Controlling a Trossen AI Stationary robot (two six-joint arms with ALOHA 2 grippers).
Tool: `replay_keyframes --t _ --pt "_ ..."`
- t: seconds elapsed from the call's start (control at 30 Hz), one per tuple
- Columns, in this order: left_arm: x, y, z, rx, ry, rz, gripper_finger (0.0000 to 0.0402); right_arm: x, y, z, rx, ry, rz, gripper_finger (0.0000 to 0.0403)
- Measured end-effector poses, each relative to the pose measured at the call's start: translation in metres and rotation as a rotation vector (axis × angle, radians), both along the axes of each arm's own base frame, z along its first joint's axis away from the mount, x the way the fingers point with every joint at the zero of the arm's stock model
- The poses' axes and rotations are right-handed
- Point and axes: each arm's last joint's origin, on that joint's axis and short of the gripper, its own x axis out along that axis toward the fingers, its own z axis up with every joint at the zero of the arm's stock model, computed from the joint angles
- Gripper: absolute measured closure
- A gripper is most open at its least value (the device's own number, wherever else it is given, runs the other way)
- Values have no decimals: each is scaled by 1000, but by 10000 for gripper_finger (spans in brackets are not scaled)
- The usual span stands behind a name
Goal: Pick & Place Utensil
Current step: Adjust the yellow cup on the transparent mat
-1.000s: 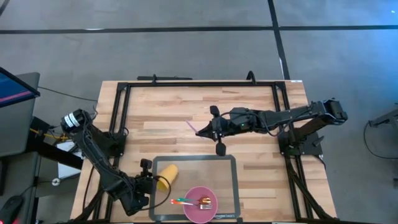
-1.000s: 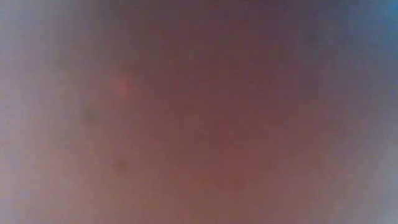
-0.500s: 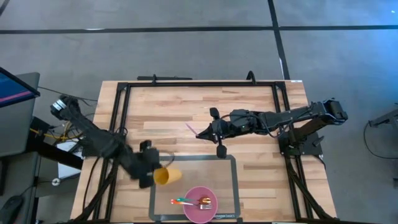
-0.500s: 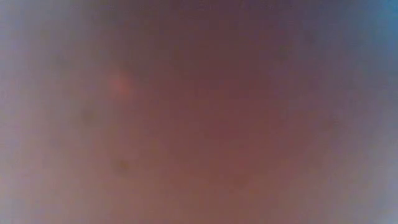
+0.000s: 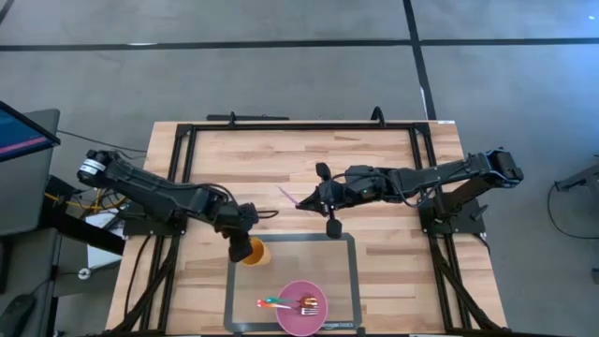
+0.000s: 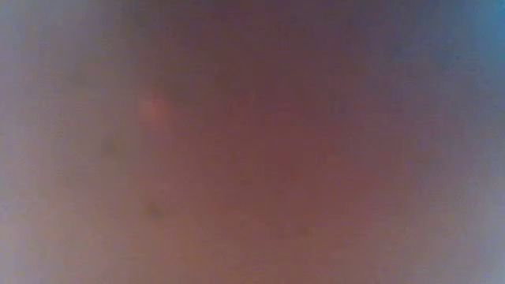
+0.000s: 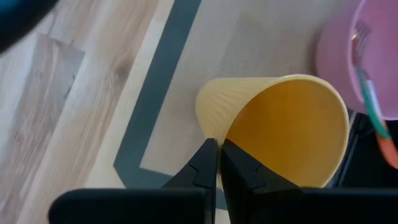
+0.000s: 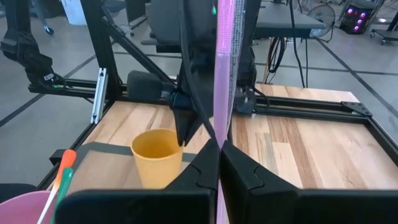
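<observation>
Pink utensil (image 8: 225,74) pinched upright in the right gripper (image 5: 324,198), just beyond the mat's (image 5: 342,271) far edge.
Its working end is cut off. Left gripper (image 5: 241,241) is closed on the yellow cup's (image 7: 283,127) rim at the mat's corner; a fork (image 5: 308,303) lies in the pink bowl (image 5: 293,318). Low view shows nothing but blur.

The far half of the light wooden tabletop (image 5: 234,159) lies bare and open. Nearer, the grey-bordered mat (image 5: 342,281) carries an upright yellow plastic cup (image 5: 253,251) at its left far corner and a round pink bowl (image 5: 301,309) at its near edge; the mat's right far corner is unobstructed.
</observation>
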Motion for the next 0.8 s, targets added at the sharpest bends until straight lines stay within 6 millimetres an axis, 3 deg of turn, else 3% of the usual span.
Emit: replay_keyframes --t 0.4,0.8 --pt "16 -1 -19 47 72 -25 372 0 0 0 -7 -1 2 402" --pt "17 -2 -12 31 3 -23 344 0 0 0 -7 -1 2 402"
